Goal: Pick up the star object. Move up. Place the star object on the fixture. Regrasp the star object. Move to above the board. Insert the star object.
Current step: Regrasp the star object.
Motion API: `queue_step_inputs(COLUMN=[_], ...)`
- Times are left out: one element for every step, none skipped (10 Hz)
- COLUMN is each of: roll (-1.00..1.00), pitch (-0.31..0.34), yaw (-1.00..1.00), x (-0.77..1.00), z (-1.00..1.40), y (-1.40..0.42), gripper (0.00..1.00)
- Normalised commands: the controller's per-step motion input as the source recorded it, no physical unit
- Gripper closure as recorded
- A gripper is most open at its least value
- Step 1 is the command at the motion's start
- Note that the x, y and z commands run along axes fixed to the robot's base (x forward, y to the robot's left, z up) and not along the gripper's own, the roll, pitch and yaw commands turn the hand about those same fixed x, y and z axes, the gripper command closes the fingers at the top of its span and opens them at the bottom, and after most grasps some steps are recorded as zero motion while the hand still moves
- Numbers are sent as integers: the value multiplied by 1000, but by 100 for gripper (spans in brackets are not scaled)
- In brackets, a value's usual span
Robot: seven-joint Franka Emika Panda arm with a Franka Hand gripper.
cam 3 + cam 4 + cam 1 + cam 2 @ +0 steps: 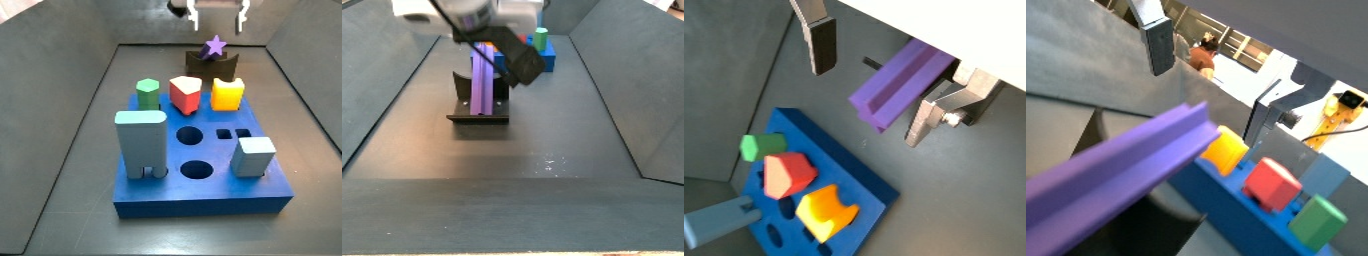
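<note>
The purple star object (214, 46) rests in the dark fixture (201, 66) behind the blue board (201, 190). One side view shows the star object (484, 85) lying lengthwise along the fixture (476, 118). My gripper (218, 14) hangs open just above it. In a wrist view the star object (898, 85) lies between the fingers (820, 45), closer to one plate, and neither pad presses on it. In a wrist view the star object (1106, 190) fills the foreground below the open gripper (1213, 80).
The board (851, 168) carries a green peg (148, 93), a red peg (186, 95), a yellow peg (227, 94), a tall teal block (140, 140) and a light blue block (254, 155), with open holes between them. Sloped grey walls enclose the floor.
</note>
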Motion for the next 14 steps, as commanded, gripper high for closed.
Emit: queue_step_inputs(roll=[26, 30, 31, 34, 1000, 1000, 1000, 1000, 1000, 1000, 1000, 1000, 1000, 1000], pitch=[70, 88, 93, 95, 58, 56, 54, 50, 46, 43, 42, 41, 38, 35], yaw=[20, 3, -5, -24, 16, 15, 15, 14, 14, 14, 14, 13, 14, 14], x=[-22, -23, -24, -20, 149, 144, 73, 17, -8, -17, -10, -14, -12, -16], z=[847, 638, 534, 330, 934, 739, 591, 418, 223, 44, 16, 22, 9, 9], y=[13, 13, 15, 12, -830, -789, -659, -483, -301, -127, -21, -13, -22, -18], gripper=[0, 0, 0, 0, 0, 0, 0, 0, 0, 0, 0, 0, 0, 0])
